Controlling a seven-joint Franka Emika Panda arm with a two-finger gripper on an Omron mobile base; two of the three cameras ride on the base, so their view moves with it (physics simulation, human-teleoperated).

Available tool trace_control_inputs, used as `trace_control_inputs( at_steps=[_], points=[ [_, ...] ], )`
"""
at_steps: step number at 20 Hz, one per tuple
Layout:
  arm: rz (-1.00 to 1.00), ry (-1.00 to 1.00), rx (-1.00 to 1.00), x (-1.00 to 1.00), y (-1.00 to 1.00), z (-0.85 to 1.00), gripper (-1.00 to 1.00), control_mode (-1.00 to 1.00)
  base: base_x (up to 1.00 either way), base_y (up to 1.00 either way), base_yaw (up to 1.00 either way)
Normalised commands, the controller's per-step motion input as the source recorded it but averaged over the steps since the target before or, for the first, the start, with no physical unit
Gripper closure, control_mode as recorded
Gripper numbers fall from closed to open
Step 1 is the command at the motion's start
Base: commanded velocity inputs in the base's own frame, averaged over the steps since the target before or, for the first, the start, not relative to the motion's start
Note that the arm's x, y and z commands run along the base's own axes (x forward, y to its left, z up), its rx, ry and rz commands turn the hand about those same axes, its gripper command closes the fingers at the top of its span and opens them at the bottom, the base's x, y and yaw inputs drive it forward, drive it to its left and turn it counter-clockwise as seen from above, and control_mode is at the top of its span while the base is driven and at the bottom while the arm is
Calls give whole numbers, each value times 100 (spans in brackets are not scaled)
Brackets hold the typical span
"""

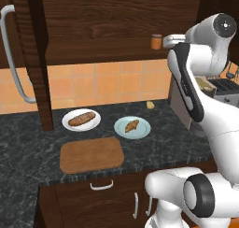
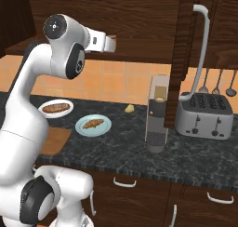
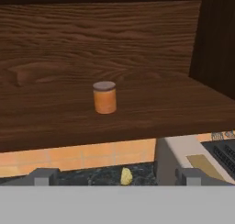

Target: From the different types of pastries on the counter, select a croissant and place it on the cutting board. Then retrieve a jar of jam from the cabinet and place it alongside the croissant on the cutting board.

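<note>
The jar of jam (image 3: 104,98), orange-brown with a dark lid, stands upright on the plank shelf of the open cabinet (image 3: 137,108). My gripper (image 3: 117,177) is open, level with the shelf and short of the jar, with nothing between its fingers. From the left base view the jar (image 1: 156,41) sits just left of the gripper (image 1: 167,41). Down on the counter (image 1: 28,143), the croissant (image 1: 132,125) lies on a pale-blue plate (image 1: 142,131). The cutting board (image 1: 91,154) lies bare near the front edge. The other pastry, a reddish loaf (image 1: 81,119), rests on a white plate.
A small yellow lump (image 1: 150,104) lies by the tiled wall. A tall grey appliance (image 2: 157,123) and a silver toaster (image 2: 204,114) stand at the right of the counter. An open cabinet door (image 1: 37,59) with a long handle hangs at the left.
</note>
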Motion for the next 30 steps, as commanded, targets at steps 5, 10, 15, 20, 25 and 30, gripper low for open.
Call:
trace_control_inputs(
  at_steps=[5, 10, 15, 20, 25, 30],
  points=[
    [-5, 0, 3, 13, 1, -1, -100, -100, 0, 0, 0],
    [0, 1, 0, 33, 7, 0, -100, -100, 0, 0, 0],
    [0, 14, 0, 56, 8, 6, -100, -100, 0, 0, 0],
    [3, 4, 0, 23, -8, 7, -100, -100, 0, 0, 0],
    [0, -14, 0, 0, 0, -1, -100, -100, 0, 0, 0],
    [0, -12, 0, 0, 0, 0, -100, -100, 0, 0, 0]
  ],
)
